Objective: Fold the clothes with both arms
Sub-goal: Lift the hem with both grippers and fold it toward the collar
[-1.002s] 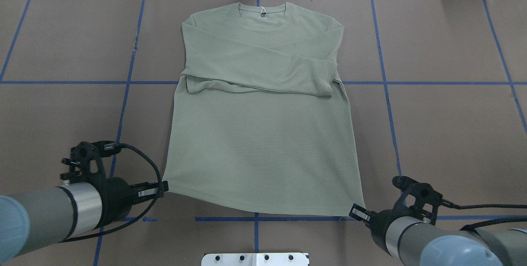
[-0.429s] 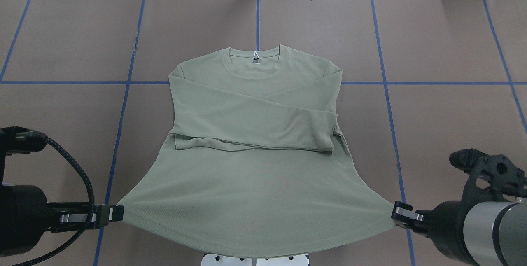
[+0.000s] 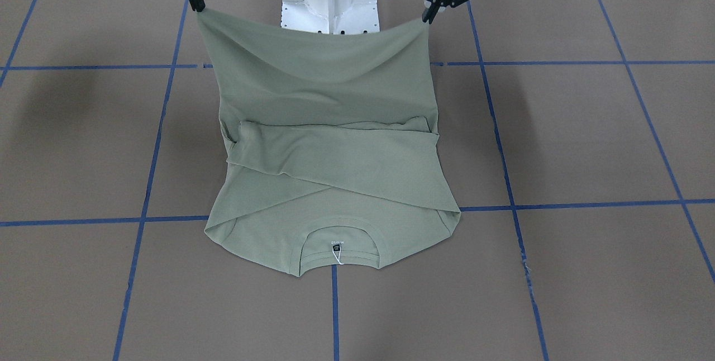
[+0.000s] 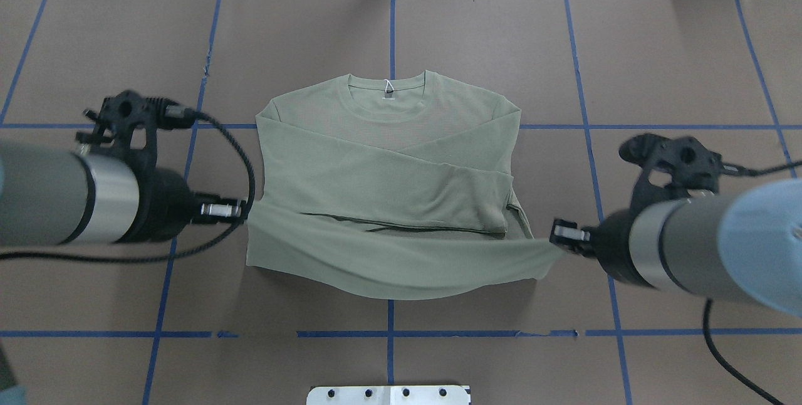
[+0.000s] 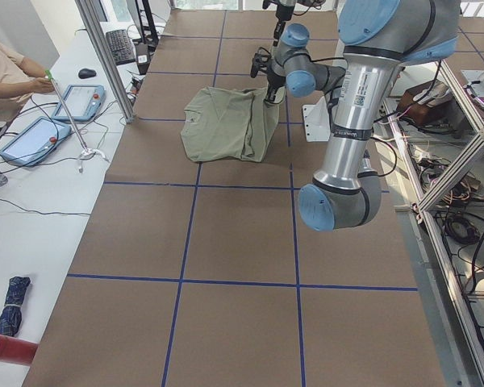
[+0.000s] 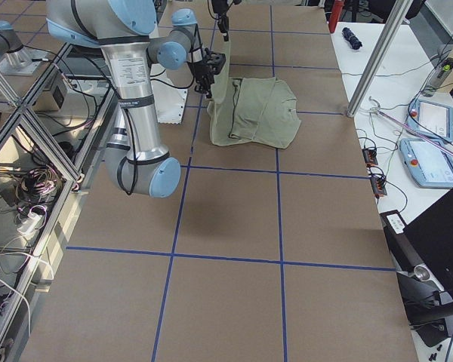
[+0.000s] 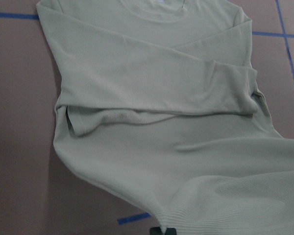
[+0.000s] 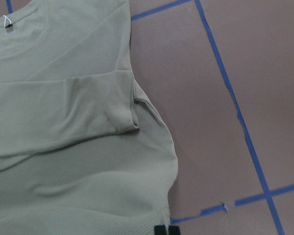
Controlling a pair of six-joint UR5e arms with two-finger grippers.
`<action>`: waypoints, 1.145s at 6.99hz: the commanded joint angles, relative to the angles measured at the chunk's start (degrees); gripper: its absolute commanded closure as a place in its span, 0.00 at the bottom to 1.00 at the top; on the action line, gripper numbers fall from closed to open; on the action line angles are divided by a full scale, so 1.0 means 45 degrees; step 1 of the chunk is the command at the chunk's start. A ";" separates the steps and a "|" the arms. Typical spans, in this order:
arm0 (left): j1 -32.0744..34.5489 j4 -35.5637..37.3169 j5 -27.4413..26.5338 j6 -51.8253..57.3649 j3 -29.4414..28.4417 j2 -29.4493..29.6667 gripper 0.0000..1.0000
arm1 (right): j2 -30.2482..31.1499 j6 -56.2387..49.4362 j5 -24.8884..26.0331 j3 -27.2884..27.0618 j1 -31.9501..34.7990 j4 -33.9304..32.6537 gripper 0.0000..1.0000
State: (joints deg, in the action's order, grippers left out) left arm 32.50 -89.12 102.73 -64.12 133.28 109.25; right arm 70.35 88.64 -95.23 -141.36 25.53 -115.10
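Now clamping lifted hem corners of pale sage-green long-sleeved knit shirt (image 4: 388,160), collar end flat on brown counter (image 4: 677,47), in left black claw (image 4: 244,209) and right black claw (image 4: 554,231); risking skewed fold if carried unevenly.

You were working in a robotics lab — the left arm (image 5: 351,121) stood over a brown table (image 5: 242,234) gridded with blue tape (image 5: 226,186), beside aluminium framing (image 5: 106,56), teach pendants (image 5: 82,102) and a keyboard (image 5: 123,46) on your white bench (image 5: 32,210) — cables (image 5: 460,230) trailing under the frame.
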 commanded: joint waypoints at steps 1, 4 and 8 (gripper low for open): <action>0.2438 -0.0097 0.0062 0.2036 -0.2655 0.1344 1.00 | -0.1877 -0.2111 -0.0870 0.3897 0.2812 0.0786 1.00; 0.2623 -0.3555 -0.0113 0.2062 -0.7156 0.2263 1.00 | -0.2854 -0.2665 -0.0870 0.8294 0.4225 0.4163 1.00; 0.2506 -0.7476 -0.1187 0.2158 -1.3068 0.3944 1.00 | -0.4460 -0.2979 -0.0773 1.3552 0.4365 0.7462 1.00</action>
State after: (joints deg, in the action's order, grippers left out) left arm 43.95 -119.15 98.17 -54.65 80.10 125.56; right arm 51.34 75.52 -98.86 -86.68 45.09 -87.54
